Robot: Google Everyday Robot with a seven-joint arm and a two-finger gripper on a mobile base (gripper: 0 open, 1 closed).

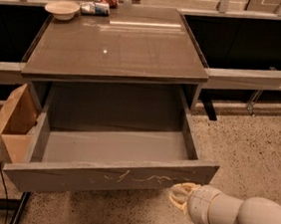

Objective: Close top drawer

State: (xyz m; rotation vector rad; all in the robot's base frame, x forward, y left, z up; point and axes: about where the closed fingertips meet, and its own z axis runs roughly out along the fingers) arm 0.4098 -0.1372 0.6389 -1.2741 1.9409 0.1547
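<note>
Hand (180, 196), clenched, is hovering low beside the top drawer (73, 177) front's right end; pushing off-centre there is probably risking a skewed, jammed drawer.

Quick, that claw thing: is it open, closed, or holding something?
Claw: low, right by the front of the pulled-out top drawer, near its right end; closed.

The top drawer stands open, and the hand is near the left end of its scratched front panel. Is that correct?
Not quite. The top drawer stands open, but the camera view shows the hand near the right end of its scratched front panel, low in front of it, not the left.
</note>
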